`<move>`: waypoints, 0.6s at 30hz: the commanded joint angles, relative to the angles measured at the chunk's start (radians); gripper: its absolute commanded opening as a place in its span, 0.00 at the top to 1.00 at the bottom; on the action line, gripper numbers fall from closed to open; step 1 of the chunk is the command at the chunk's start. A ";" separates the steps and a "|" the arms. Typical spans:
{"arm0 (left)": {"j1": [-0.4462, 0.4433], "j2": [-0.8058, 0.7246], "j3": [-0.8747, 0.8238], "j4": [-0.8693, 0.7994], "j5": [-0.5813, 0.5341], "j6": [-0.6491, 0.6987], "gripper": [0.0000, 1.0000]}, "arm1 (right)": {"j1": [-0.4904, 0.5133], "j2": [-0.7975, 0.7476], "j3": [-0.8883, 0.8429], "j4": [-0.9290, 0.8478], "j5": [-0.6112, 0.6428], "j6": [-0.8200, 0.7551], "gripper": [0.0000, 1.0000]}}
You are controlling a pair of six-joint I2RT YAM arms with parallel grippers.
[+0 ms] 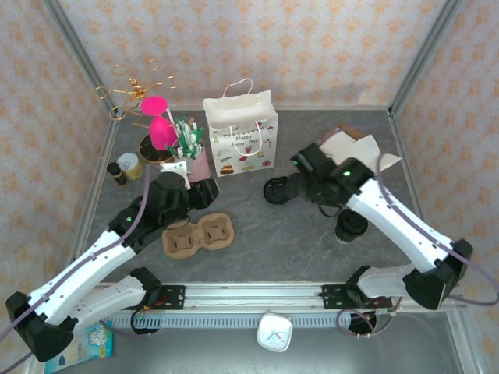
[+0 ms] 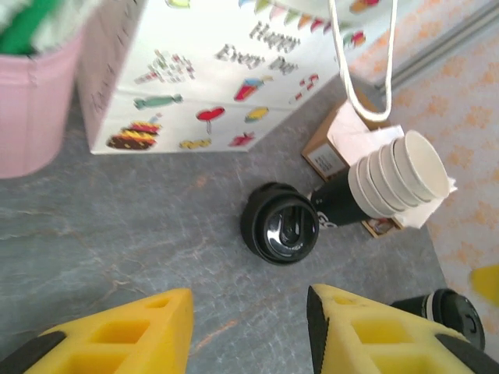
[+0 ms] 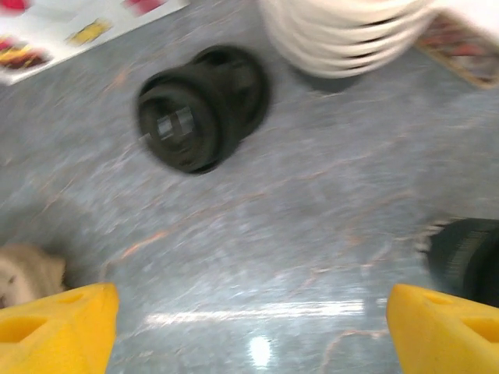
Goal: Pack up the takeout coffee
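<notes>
The takeout coffee [image 1: 351, 226], a dark cup with a black lid, stands on the grey table right of centre. It also sits at the edge of the left wrist view [image 2: 446, 312] and the right wrist view [image 3: 468, 261]. My right gripper [image 1: 295, 185] hovers left of and behind it, open wide over bare table [image 3: 253, 327], with the cup just beyond its right finger [image 3: 444, 327]. My left gripper [image 1: 204, 192] is open and empty [image 2: 249, 335], high over the table near the pink bucket [image 1: 195, 164].
A pile of black lids [image 1: 277, 191] [image 2: 281, 224] [image 3: 203, 105] lies beside a stack of white-rimmed cups [image 2: 390, 181] [image 3: 343, 35]. A white gift bag [image 1: 242, 132] [image 2: 210, 70] stands at the back. A brown pulp cup carrier [image 1: 199, 234] lies front left.
</notes>
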 commanded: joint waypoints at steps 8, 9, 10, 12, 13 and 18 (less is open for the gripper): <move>0.017 -0.145 0.160 -0.477 -0.302 -0.128 0.54 | 0.396 0.321 0.192 0.219 -0.005 0.015 0.13; 0.017 -0.161 0.165 -0.498 -0.318 -0.145 0.54 | 0.420 0.354 0.224 0.219 0.000 0.019 0.15; 0.017 -0.179 0.171 -0.522 -0.334 -0.167 0.54 | 0.442 0.398 0.256 0.220 0.004 0.026 0.16; 0.017 -0.215 0.174 -0.562 -0.359 -0.202 0.54 | 0.474 0.467 0.300 0.221 0.003 0.042 0.18; 0.017 -0.233 0.171 -0.580 -0.369 -0.220 0.54 | 0.486 0.502 0.320 0.228 0.004 0.046 0.21; 0.017 -0.318 0.120 -0.618 -0.395 -0.299 0.54 | 0.521 0.626 0.389 0.260 0.016 0.077 0.28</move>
